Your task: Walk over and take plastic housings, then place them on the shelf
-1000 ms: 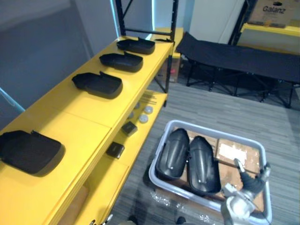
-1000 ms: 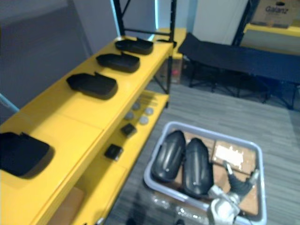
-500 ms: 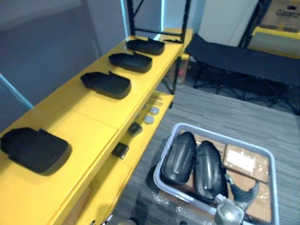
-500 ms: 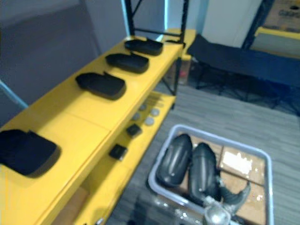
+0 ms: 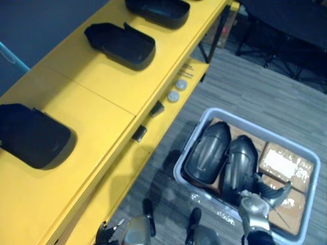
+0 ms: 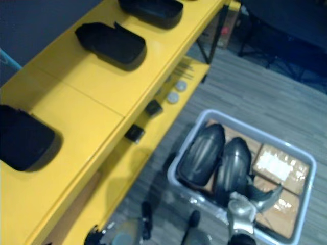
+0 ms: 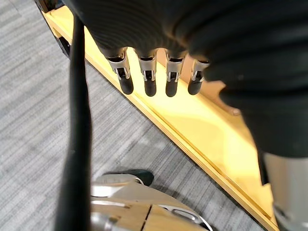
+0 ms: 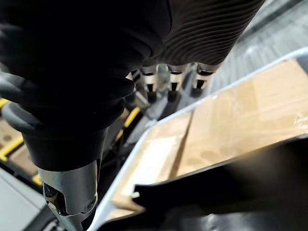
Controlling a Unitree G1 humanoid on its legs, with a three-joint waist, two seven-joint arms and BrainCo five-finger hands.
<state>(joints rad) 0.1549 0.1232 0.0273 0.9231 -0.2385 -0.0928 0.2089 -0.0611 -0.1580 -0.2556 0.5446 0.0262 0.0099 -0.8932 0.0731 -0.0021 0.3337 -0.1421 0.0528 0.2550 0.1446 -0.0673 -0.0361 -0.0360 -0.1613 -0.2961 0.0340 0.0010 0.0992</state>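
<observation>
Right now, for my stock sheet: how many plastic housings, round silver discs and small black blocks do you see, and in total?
Plastic housings: 6
Round silver discs: 2
Small black blocks: 2
Total: 10

i look down on a grey bin (image 5: 192, 144) standing on striped grey carpet (image 5: 265, 87). cardboard sheets (image 5: 287, 212) line its right half, one bearing a pale label (image 5: 280, 162). just left of the bin lie two small black blocks (image 5: 139, 133), and beyond them two round silver discs (image 5: 173, 96).
</observation>
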